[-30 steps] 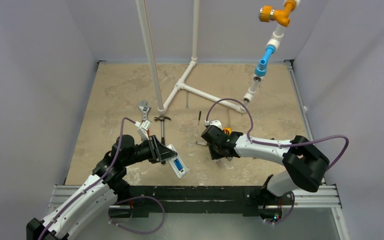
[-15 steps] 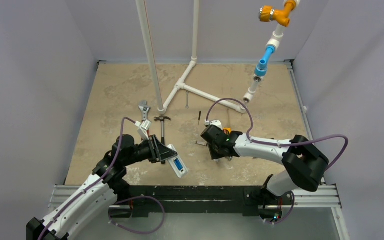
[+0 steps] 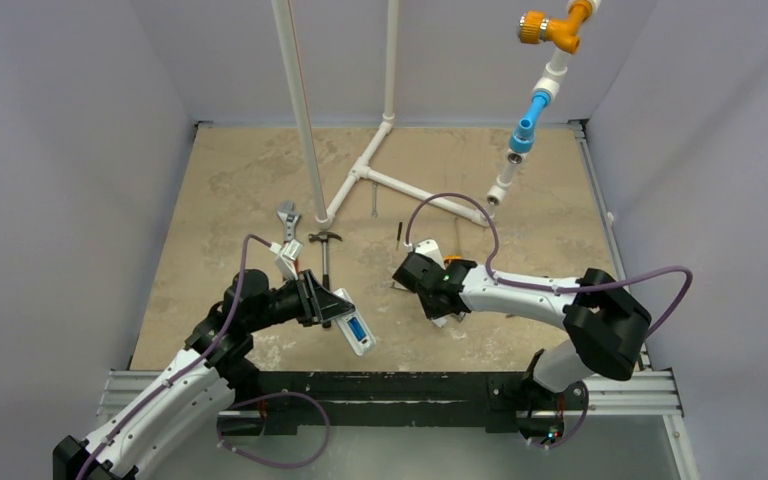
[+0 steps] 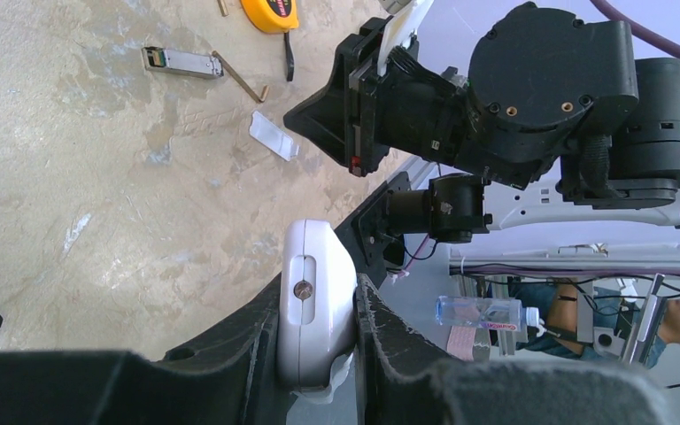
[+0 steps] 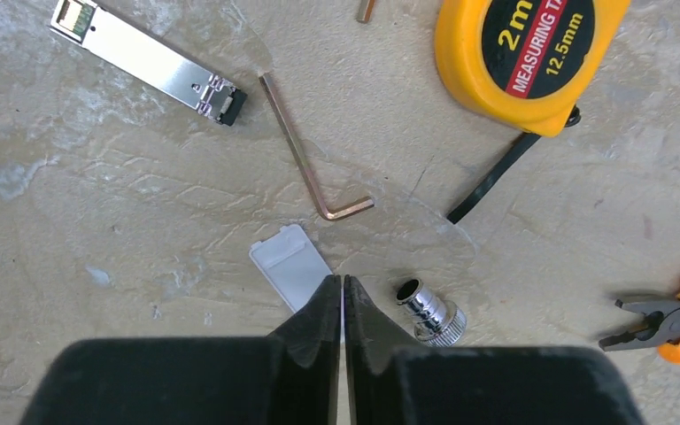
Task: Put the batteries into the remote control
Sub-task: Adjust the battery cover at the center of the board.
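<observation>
slim white remote control (image 3: 358,332), partly blue, in left tool (image 4: 319,285)

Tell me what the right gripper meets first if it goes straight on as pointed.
Probably the near corner of the small white cover piece: the right gripper, fingers shut, points at it. Otherwise bare table beside it; height is unclear.

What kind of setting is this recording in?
Probably a lab robot test cell: plain walls box in a stone-look table holding a tape measure, hex key and white pipe rig.
</observation>
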`<state>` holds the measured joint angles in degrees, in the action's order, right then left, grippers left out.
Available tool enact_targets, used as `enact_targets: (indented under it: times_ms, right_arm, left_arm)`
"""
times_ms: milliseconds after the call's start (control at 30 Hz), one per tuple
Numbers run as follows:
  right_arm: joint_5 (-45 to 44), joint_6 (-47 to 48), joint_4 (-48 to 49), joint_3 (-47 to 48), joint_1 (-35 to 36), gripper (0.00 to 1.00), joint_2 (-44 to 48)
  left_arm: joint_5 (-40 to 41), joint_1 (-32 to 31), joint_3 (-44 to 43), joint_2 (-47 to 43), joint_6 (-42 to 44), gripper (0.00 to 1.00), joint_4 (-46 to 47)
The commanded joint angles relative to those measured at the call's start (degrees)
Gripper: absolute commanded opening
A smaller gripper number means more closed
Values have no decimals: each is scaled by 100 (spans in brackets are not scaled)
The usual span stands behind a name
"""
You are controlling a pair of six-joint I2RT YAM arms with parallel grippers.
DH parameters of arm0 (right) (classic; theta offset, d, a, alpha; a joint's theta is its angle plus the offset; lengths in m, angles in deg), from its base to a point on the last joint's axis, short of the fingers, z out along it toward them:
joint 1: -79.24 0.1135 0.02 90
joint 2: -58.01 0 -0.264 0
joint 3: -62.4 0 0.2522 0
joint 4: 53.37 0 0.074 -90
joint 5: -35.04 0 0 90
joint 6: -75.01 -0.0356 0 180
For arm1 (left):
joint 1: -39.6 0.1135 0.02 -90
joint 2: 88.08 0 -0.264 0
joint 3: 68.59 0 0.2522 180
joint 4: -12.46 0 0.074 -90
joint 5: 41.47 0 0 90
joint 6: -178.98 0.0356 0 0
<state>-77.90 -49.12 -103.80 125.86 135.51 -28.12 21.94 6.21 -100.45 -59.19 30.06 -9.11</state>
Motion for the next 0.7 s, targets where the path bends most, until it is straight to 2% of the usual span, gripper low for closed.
enact_targets:
  times_ms: [0, 267, 300, 433, 667]
  right_arm:
    - [-460, -1, -341, 269, 110, 0, 17]
    - [-301, -71, -165, 68, 130, 0, 134]
    - [-138, -22, -46, 10, 130, 2, 210]
    - [286, 319, 277, -198, 35, 23, 504]
    - [814, 359, 397, -417, -262, 27, 738]
  left_arm:
    - [-30, 34, -17, -58, 38, 0, 269]
    - [-17, 33, -17, -102, 38, 0, 230]
    - [-20, 34, -17, -102, 38, 0, 225]
    - [-15, 34, -17, -111, 39, 0, 213]
    - [-6, 34, -22, -96, 38, 0, 222]
